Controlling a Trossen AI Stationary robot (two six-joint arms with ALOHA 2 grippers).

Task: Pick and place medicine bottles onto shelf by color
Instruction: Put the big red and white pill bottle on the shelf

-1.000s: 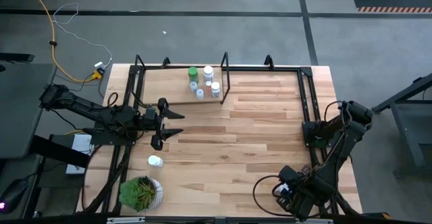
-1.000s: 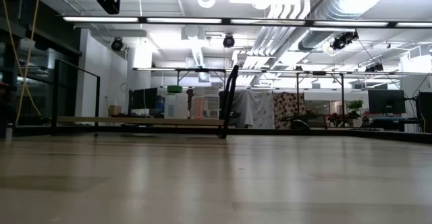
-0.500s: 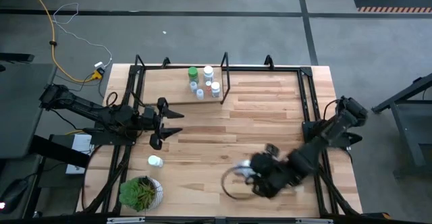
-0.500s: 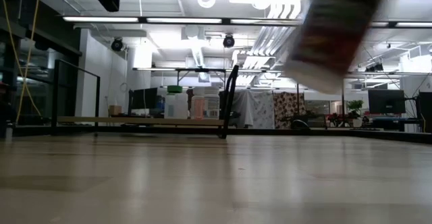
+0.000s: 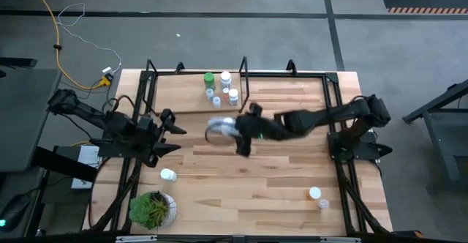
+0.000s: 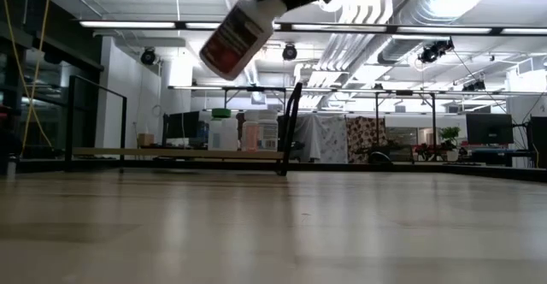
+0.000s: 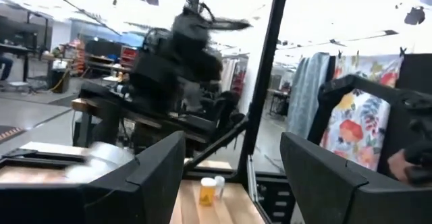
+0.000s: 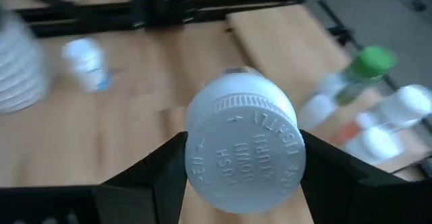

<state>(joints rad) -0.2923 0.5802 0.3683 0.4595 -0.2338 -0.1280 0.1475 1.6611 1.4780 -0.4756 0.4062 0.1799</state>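
A white medicine bottle (image 5: 221, 126) with a red label (image 6: 232, 43) hangs in the air over the middle of the table, with my right gripper (image 5: 240, 132) shut on it. It is just near of the shelf (image 5: 183, 100). A green bottle (image 5: 209, 78) and several white bottles (image 5: 226, 78) stand on the right end of the shelf. Another white bottle (image 5: 168, 175) stands on the table at the near left. My left gripper (image 5: 167, 132) is open at the table's left side, with nothing between its fingers. My right gripper pinches the bottle just below its ribbed white cap (image 8: 244, 146), one finger (image 8: 152, 173) on each side. The arm reaches in from the table's right and slants downward. The bottle is lifted clear and tilted, its bottom end (image 6: 218, 57) pointing down and away from the gripper.
A potted plant (image 5: 152, 208) sits at the near left corner. A white bottle (image 5: 314, 193) and a small orange one (image 5: 323, 203) stand near the near right corner. Black frame rods (image 5: 245, 82) rise at the shelf's right end and along the table's sides.
My right gripper has swung fast from the table's near right corner to the middle, toward the shelf. It rose and rolled over with the white bottle in its hold. My left gripper has drawn back a little toward the table's left edge and tipped upward.
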